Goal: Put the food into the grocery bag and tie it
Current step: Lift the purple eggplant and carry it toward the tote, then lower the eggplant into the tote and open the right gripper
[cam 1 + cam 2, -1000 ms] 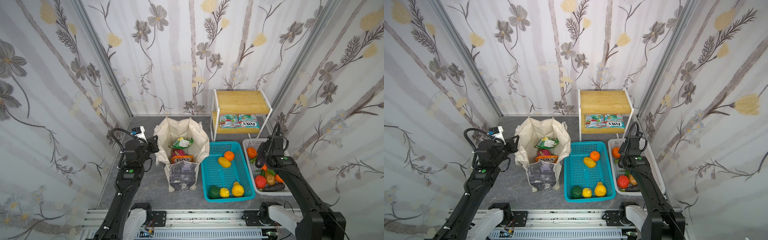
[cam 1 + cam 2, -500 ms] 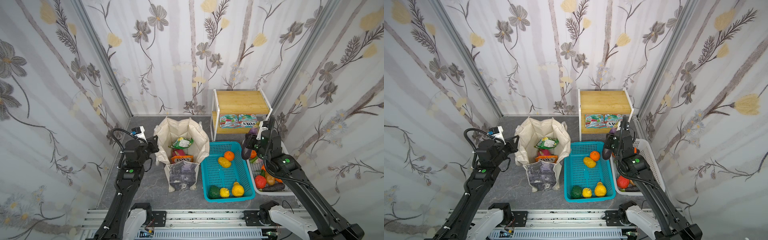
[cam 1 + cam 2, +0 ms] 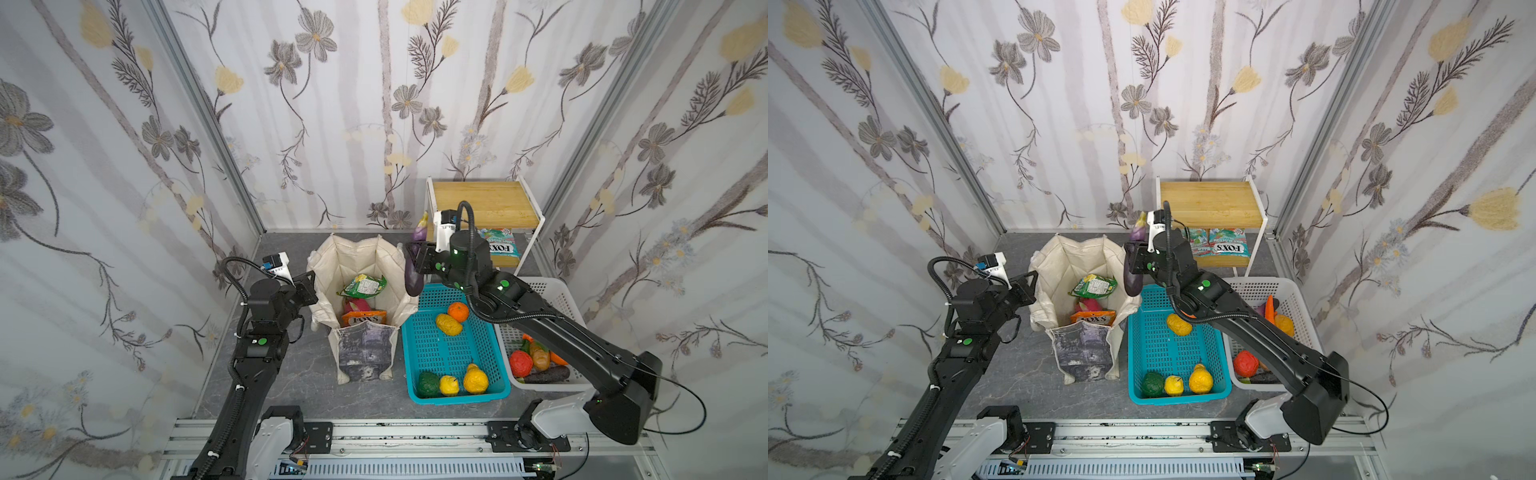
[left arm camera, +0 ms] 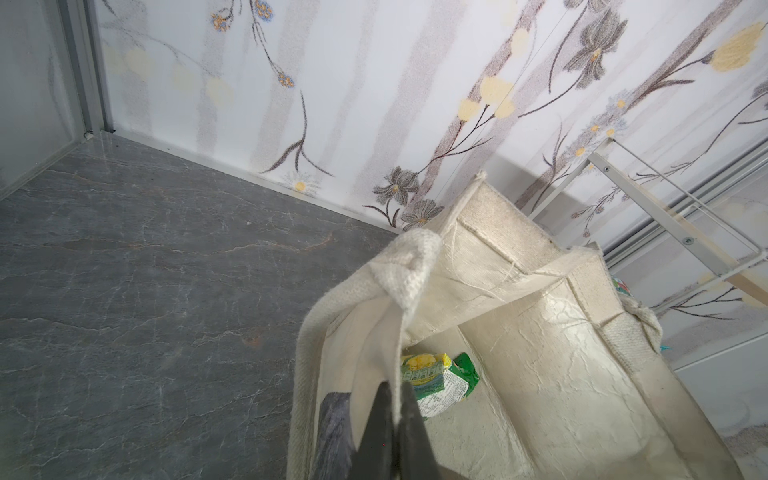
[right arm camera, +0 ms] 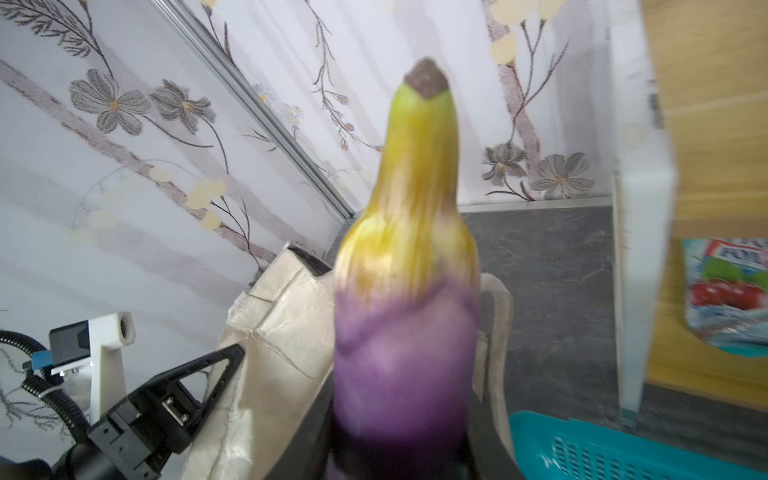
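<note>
Top views, quick diff: a second back your right gripper (image 3: 417, 257) was down over the white basket (image 3: 555, 291). Now it's swung across to the right-hand rim of the grocery bag (image 3: 357, 246), jaws partway closed round the middle of the purple eggplant (image 3: 411, 279). Eggplant's roughly upright, stem end up, dark end hanging just beside the bag's edge and above the far corner of the teal basket (image 3: 449, 353). Not over the opening yet, I'd say. Right wrist view is blurred, so the arm's likely mid-swing. Your left gripper (image 4: 392, 434) hasn't budged: clamped tight on the bag's left-hand rim fabric, keeping the mouth open. Inside already: green packet (image 3: 364, 286), orange packet (image 3: 365, 319), something pink between them. Meaning for you: pick is done, carry nearly done, and the drop comes once it clears the rim. Fruit's left in both baskets, plus two packets (image 3: 496, 246) on the shelf (image 3: 482, 203). Tying's far off.
</note>
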Robot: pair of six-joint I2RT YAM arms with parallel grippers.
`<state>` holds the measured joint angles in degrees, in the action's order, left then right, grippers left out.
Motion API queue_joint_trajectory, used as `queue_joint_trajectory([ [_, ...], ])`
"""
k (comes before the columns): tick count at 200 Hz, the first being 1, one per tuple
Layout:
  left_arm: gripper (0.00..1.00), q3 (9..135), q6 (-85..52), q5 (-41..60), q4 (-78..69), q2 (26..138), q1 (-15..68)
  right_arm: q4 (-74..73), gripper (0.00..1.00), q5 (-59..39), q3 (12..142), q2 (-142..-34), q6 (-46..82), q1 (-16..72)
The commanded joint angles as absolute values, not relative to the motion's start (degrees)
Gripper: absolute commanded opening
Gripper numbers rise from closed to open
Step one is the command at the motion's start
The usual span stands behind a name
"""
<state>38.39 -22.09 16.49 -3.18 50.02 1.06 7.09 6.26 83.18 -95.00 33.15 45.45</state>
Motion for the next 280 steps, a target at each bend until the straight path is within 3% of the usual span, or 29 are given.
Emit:
queue_joint_trajectory([
  [1, 0.0, 38.4, -22.2, 16.1, -5.6, 50.0, 1.0, 6.1, 0.32, 5.0, 88.7, -102.1, 33.3, 46.7],
  [80, 0.0, 38.6, -22.5, 16.5, -5.6, 50.7, 0.9, 18.9, 0.33, 8.9, 106.4, -124.1, 29.0, 56.1],
  [147, 0.0, 38.8, -22.8, 16.6, -5.6, 51.0, 0.8, 23.0, 0.36, 10.8, 107.3, -131.4, 29.0, 56.3],
  [162, 0.0, 38.8, -22.8, 16.7, -5.6, 51.1, 0.8, 23.7, 0.42, 10.9, 107.5, -132.2, 28.8, 56.3],
  [184, 0.0, 38.8, -22.8, 16.6, -5.7, 51.2, 0.8, 25.4, 0.63, 12.2, 108.9, -131.9, 28.6, 56.3],
  [213, 0.0, 38.8, -22.9, 16.5, -5.7, 51.2, 0.7, 26.4, 0.82, 13.2, 109.5, -127.9, 28.3, 56.3],
  [246, 0.0, 38.8, -22.9, 16.5, -5.7, 51.3, 0.7, 28.0, 0.86, 18.0, 109.4, -121.4, 27.4, 57.4],
  [280, 0.0, 38.8, -22.9, 16.6, -5.6, 51.3, 0.6, 31.1, 0.88, 29.6, 109.4, -114.3, 27.5, 58.8],
])
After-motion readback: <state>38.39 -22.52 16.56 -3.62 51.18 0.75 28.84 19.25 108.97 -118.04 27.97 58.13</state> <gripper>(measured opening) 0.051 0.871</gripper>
